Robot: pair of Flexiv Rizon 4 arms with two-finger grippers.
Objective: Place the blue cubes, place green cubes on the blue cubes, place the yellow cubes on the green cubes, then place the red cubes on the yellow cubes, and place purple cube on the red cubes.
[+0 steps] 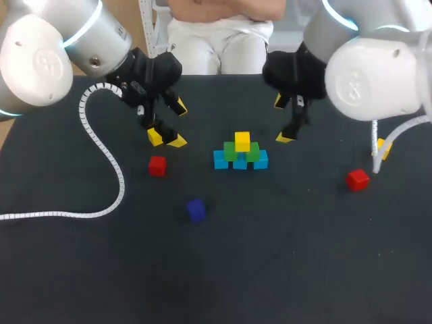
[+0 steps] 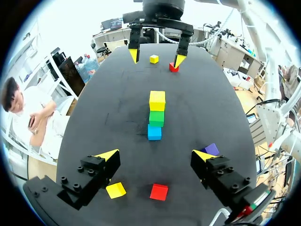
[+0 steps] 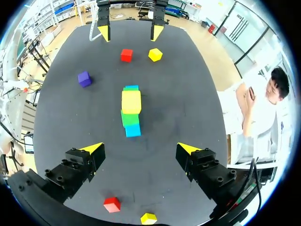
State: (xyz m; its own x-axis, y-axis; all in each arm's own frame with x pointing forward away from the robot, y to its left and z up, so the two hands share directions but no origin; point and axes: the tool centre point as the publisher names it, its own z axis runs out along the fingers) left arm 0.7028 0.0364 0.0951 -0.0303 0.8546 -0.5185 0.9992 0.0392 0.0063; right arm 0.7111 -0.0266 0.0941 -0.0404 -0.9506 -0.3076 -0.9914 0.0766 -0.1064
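Above the table (image 1: 304,270) both the left gripper (image 2: 155,155) and the right gripper (image 3: 140,149) are held spread and empty; between them blue cubes (image 1: 221,160) carry green cubes (image 1: 231,151) and a top yellow cube (image 1: 242,141); a left red cube (image 1: 157,165), right red cube (image 1: 358,179), purple cube (image 1: 196,209) and loose yellow cube (image 1: 155,137) lie apart; a far yellow cube (image 1: 383,147) is partly hidden by the right arm's cable (image 1: 373,145).

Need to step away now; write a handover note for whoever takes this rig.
Left tool and right tool: both open, empty.
Done: blue cubes down, green cubes on them, top yellow cube on the greens.
Loose: left yellow cube, left red cube by left tool; right red cube, right yellow cube at right; purple cube in front.
Left: stack these.
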